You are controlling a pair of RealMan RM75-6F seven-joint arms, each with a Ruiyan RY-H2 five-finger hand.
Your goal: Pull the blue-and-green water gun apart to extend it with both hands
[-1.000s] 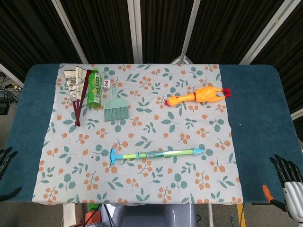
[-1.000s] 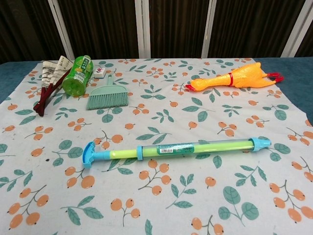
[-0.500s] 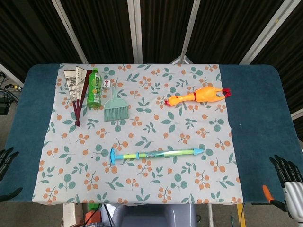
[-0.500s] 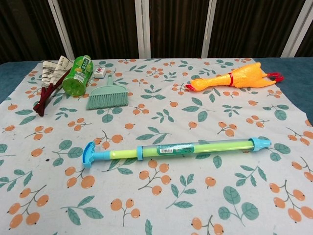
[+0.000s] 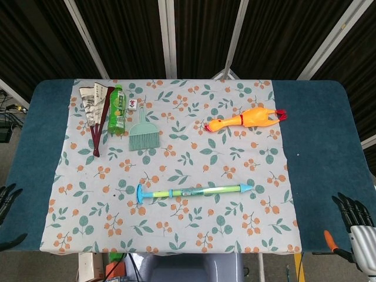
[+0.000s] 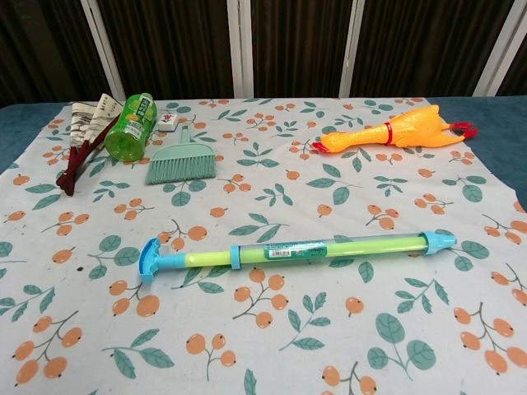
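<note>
The water gun (image 5: 194,191) is lying flat on the floral cloth (image 5: 176,153) near the front middle of the surface (image 5: 320,147), its blue T-handle pointing toward the robot's left and its nozzle tip toward the right, with nothing touching it. The left hand (image 5: 7,197) is showing only as dark fingertips cut off by the frame's left edge, off the cloth, so I cannot tell how it is set. The right hand (image 5: 355,214) is sitting at the lower right corner, partly cropped, fingers spread and holding nothing.

The chest view is showing neither hand, but it is giving the water gun (image 6: 296,249) closer, with its small printed label legible as a sticker only. Farther back are lying a rubber chicken (image 5: 247,118), a small green brush (image 5: 142,132), a green bottle (image 5: 117,110) on its side, and a folded fan (image 5: 97,111), its printing too small to read.
</note>
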